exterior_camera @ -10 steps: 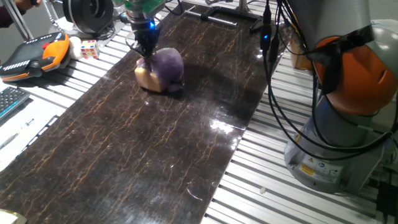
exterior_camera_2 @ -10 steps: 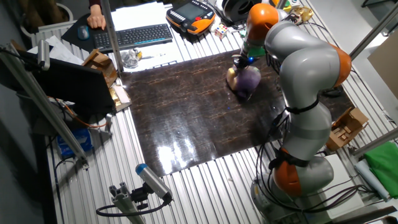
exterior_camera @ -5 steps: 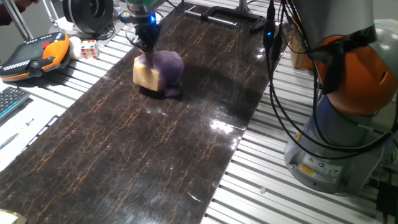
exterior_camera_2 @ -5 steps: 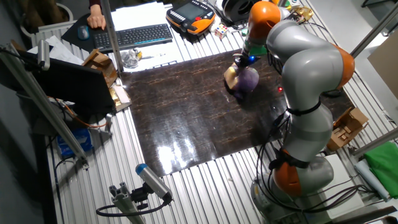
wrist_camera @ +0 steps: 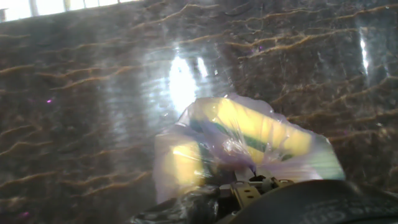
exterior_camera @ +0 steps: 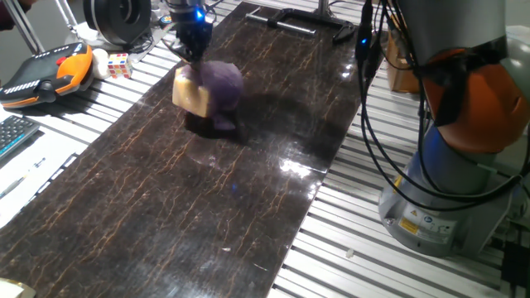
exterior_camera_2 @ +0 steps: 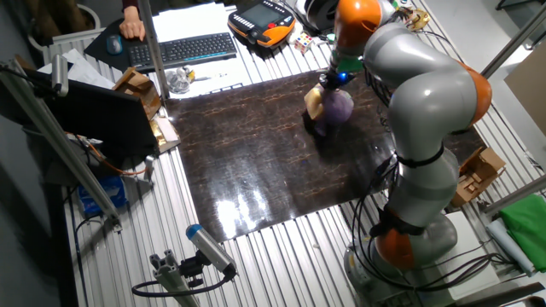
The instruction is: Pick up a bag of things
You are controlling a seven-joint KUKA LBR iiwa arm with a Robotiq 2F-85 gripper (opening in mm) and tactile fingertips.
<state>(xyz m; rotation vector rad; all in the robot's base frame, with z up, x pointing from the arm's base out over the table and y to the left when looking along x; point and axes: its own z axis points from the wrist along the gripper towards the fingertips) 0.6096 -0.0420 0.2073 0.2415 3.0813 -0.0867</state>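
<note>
1. Dark marbled mat [exterior_camera: 207,207] covers the slatted desk [exterior_camera: 348,248].
2. Claw [exterior_camera: 194,58] is clamped on the top of the bag of things [exterior_camera: 211,87], lifted clear of the mat.
3. Tan block faces 9 o'clock in the bag.
4. Multicoloured cube [exterior_camera: 118,64] and orange pendant [exterior_camera: 50,73] sit at 9 o'clock, close together.

The grey-and-orange jointed arm reaches toward 11 o'clock, its claw [exterior_camera: 193,60] pointing down, clamped tight on the bag.
</note>
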